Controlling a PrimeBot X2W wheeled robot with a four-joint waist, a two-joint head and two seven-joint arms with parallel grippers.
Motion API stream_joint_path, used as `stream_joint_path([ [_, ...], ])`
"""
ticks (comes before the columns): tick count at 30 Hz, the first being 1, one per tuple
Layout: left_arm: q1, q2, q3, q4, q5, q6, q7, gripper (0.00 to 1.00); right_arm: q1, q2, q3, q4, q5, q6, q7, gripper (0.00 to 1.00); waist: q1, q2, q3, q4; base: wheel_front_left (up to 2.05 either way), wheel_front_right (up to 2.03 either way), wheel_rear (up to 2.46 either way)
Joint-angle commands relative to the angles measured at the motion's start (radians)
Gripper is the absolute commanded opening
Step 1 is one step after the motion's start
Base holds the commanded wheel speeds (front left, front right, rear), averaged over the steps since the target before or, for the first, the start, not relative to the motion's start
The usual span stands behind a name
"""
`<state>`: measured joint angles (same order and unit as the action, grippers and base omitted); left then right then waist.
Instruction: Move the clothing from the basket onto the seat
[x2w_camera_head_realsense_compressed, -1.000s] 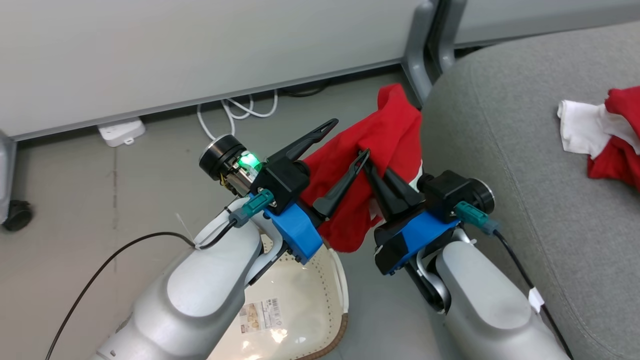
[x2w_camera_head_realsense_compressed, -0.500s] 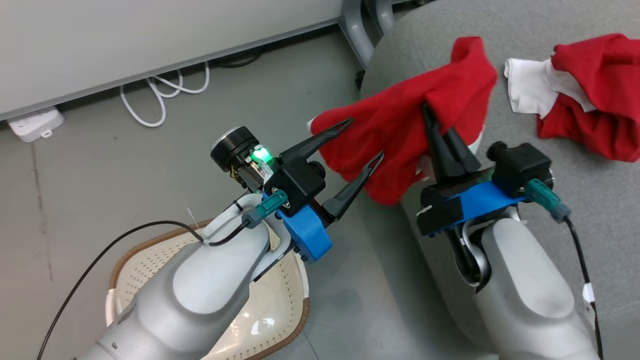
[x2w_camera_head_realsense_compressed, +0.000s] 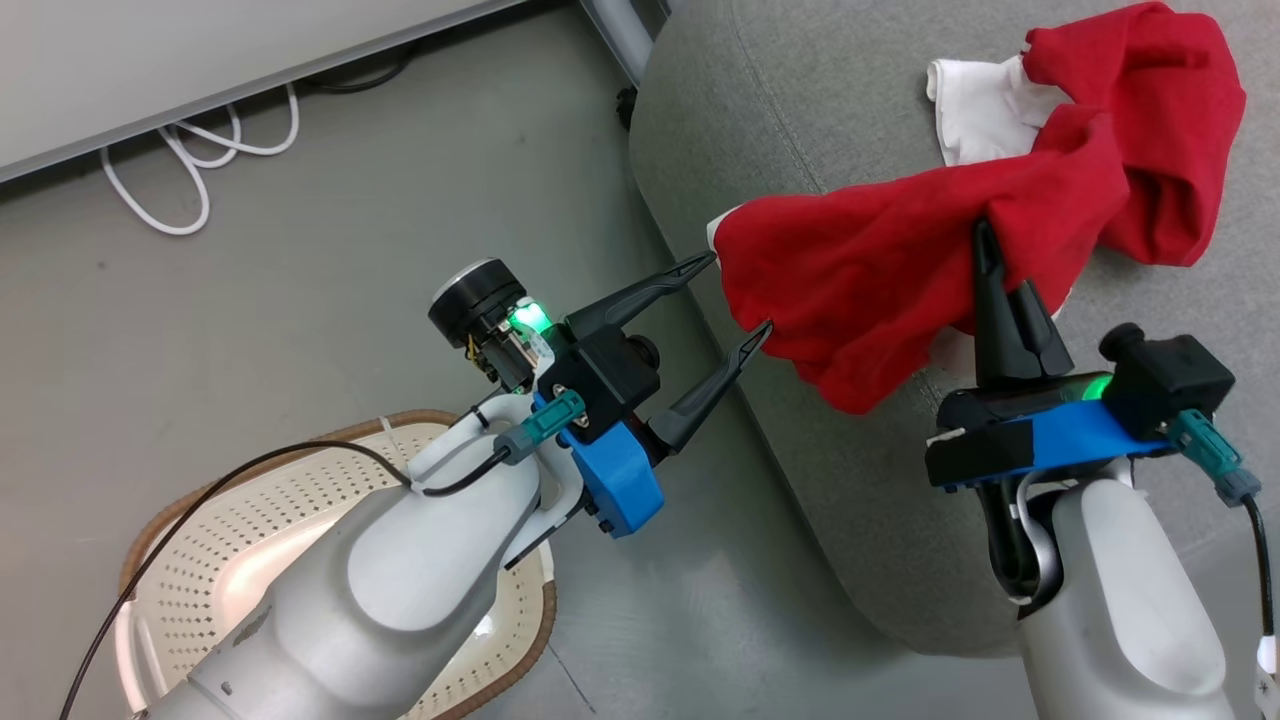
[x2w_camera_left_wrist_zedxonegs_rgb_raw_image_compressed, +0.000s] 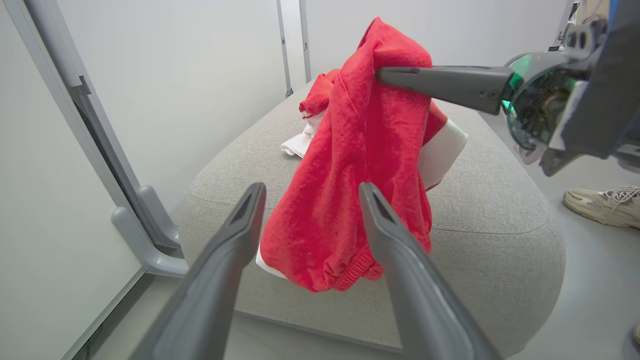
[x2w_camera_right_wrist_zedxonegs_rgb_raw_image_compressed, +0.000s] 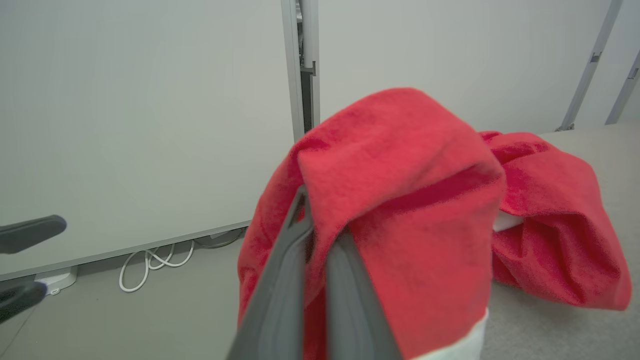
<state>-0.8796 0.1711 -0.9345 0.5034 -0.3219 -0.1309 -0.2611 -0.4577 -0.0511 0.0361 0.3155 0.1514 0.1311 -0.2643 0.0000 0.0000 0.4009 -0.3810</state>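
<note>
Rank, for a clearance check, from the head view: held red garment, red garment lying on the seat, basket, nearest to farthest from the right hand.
1. held garment: pinched in the right hand.
2. lying garment: just beyond, on the seat.
3. basket: far off, lower left.

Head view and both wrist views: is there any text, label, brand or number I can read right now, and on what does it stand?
No text can be read at this moment.
On the left forearm, a small dark marking: too small to read.
On the hanging red garment: no lettering on the folds that face the cameras.
On the basket: no label on the part in view.
</note>
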Motion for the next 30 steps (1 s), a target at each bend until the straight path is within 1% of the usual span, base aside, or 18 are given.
stream_joint_path([
  [1, -0.012, 0.006, -0.001, -0.001, -0.003, 0.001, -0.001, 1.00, 0.016, 0.002, -0.010, -0.012, 0.007, -0.001, 0.000, 0.00, 0.0000, 0.0000, 0.011, -0.014, 0.00, 0.00, 0.00],
  [9, -0.014, 0.006, -0.020, -0.007, -0.010, 0.001, 0.000, 1.00, 0.046, 0.001, -0.041, -0.037, 0.021, -0.001, 0.000, 0.00, 0.0000, 0.0000, 0.030, -0.028, 0.00, 0.00, 0.00],
  [17, -0.013, 0.015, -0.018, -0.014, -0.019, 0.007, -0.002, 1.00, 0.005, 0.001, -0.045, -0.065, -0.016, -0.001, 0.000, 0.00, 0.0000, 0.0000, 0.039, -0.011, 0.00, 0.00, 0.00],
  [21, -0.017, 0.025, -0.014, -0.021, -0.018, 0.011, -0.002, 1.00, -0.051, 0.001, -0.069, -0.095, -0.042, -0.001, 0.000, 0.00, 0.0000, 0.0000, 0.052, -0.002, 0.00, 0.00, 0.00],
  [25, -0.024, 0.039, -0.012, -0.034, -0.016, 0.014, 0.000, 1.00, -0.142, -0.003, -0.115, -0.136, -0.068, -0.001, 0.000, 0.00, 0.0000, 0.0000, 0.081, 0.008, 0.00, 0.00, 0.00],
  [30, -0.049, 0.061, -0.009, -0.066, -0.010, 0.020, 0.014, 1.00, -0.260, -0.066, -0.205, -0.200, -0.092, -0.001, 0.000, 0.00, 0.0000, 0.0000, 0.144, 0.034, 0.00, 0.00, 0.00],
])
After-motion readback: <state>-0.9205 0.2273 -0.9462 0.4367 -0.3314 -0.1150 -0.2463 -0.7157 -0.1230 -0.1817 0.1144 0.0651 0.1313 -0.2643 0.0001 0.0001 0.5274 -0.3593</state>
